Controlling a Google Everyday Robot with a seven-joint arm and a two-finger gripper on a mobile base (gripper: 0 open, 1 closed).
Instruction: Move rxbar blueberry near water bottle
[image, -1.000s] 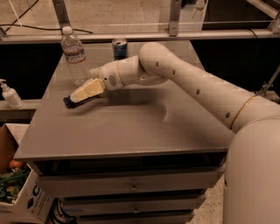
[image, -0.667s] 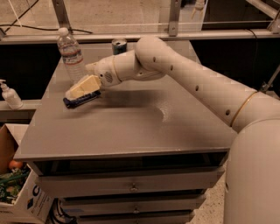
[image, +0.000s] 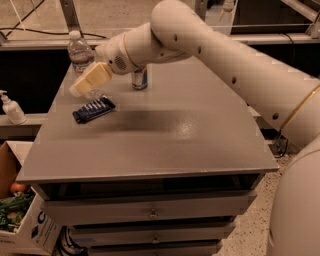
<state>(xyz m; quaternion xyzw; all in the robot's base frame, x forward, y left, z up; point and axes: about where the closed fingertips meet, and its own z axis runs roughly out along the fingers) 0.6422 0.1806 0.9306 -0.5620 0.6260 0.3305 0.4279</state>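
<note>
The rxbar blueberry (image: 93, 109), a flat dark navy bar with white lettering, lies on the grey table (image: 165, 135) at its left side. The water bottle (image: 80, 52), clear with a white cap, stands upright at the table's far left corner, a short way behind the bar. My gripper (image: 80, 88) hangs just above and behind the bar, in front of the bottle's lower part. It is open and holds nothing. The bar lies free of it.
A blue-and-silver drink can (image: 140, 78) stands behind the arm, right of the bottle. A small white pump bottle (image: 11, 107) stands on a ledge left of the table. A cardboard box (image: 22, 220) with produce sits on the floor at the lower left.
The gripper rose open off the bar, which stayed on the table. The bar now lies alone.
</note>
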